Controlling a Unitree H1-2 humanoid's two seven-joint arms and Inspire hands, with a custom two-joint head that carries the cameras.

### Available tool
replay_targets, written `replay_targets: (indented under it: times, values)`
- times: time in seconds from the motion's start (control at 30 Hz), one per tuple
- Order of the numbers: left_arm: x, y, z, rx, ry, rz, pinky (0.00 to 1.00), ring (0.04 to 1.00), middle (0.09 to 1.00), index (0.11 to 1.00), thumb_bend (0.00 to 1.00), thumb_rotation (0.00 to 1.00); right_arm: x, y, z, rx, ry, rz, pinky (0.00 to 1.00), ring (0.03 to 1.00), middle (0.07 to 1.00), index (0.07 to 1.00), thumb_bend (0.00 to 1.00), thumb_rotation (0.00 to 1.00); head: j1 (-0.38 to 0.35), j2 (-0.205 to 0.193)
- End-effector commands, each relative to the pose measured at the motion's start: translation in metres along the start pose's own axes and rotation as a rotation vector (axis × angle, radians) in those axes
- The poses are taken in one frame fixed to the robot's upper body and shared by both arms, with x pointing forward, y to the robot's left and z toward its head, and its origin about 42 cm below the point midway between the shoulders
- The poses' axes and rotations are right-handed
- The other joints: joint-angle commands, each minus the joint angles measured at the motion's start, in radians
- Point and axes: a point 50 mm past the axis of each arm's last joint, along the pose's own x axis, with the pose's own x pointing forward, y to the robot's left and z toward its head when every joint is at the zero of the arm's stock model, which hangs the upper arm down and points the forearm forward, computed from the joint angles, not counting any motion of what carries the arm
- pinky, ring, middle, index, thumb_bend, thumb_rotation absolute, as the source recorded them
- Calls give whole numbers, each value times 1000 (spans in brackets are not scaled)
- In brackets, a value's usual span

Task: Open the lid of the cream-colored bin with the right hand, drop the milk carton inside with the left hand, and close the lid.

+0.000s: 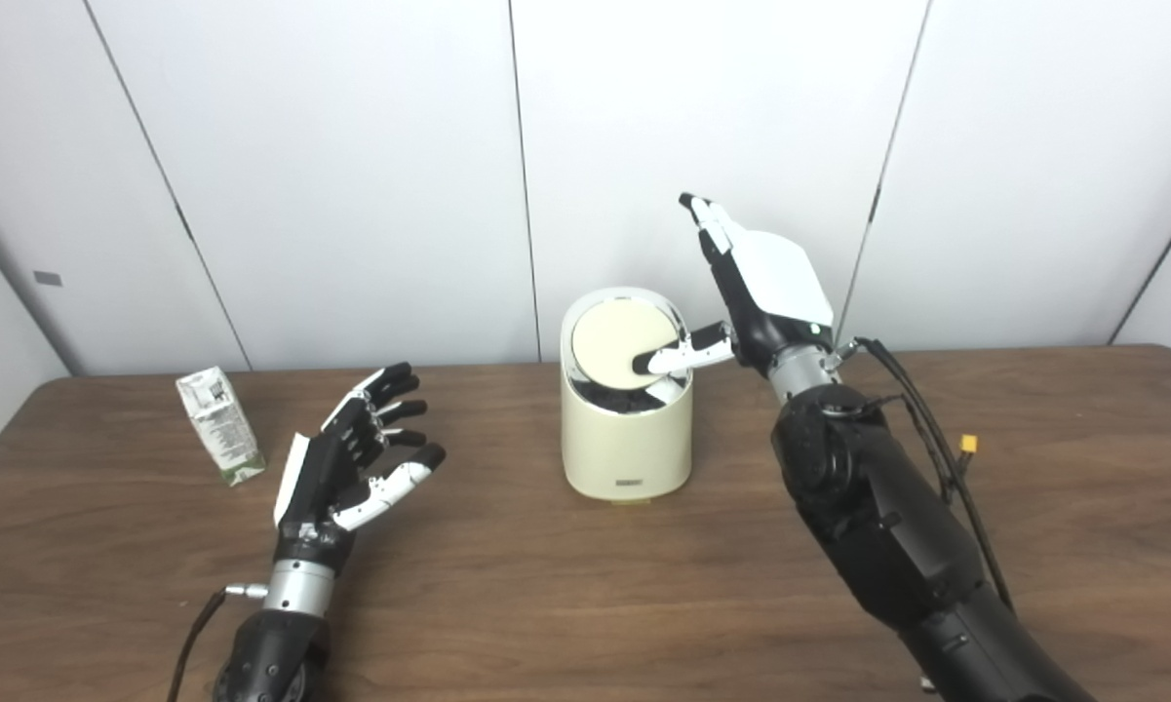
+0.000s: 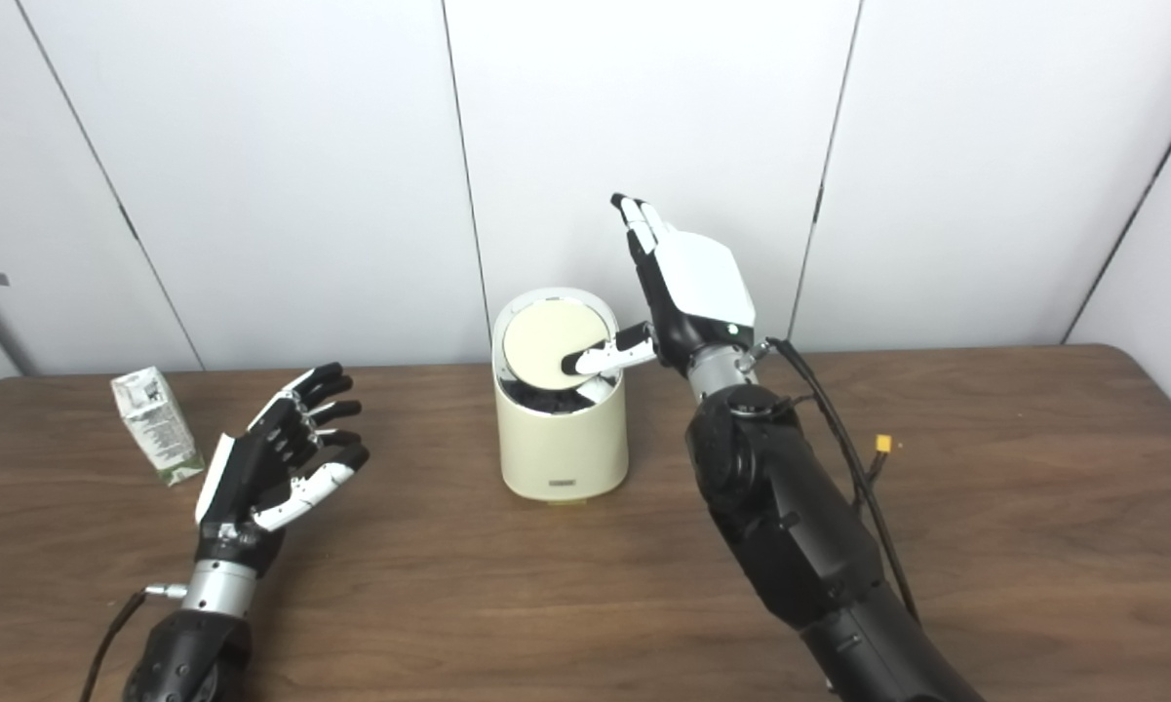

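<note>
While the right hand [image 1: 770,292], fingers spread upward, presses the closed lid [image 1: 612,341] of the cream bin [image 1: 627,444] at frame centre with its thumb, hold that steady; the empty, splayed left hand [image 1: 351,458] should reach left for the milk carton [image 1: 219,426], standing mid-left.

I can't read the milk carton [image 1: 219,425] print; both forearms cut off at 6 o'clock; bin [image 1: 627,439] interior hidden under the closed lid.
</note>
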Motion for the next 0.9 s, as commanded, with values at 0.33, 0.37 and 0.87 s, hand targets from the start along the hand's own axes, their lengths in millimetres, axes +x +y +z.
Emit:
replay_targets:
  times: [0.33,0.37,0.87]
  values:
    - [-29,-10,-22,-39,84,8,627,768,835,870,752,287,-1,-29,1,171,11,-93,668,869,936,951,926,375,1,7]
    - [-29,-10,-22,-37,84,8,629,772,836,870,749,281,-1,-32,-2,201,17,-100,653,851,926,948,915,376,0,7]
    - [-26,-7,-21,-25,86,6,624,763,825,863,751,269,-44,-37,-61,652,108,-147,804,923,941,959,760,432,-3,10]
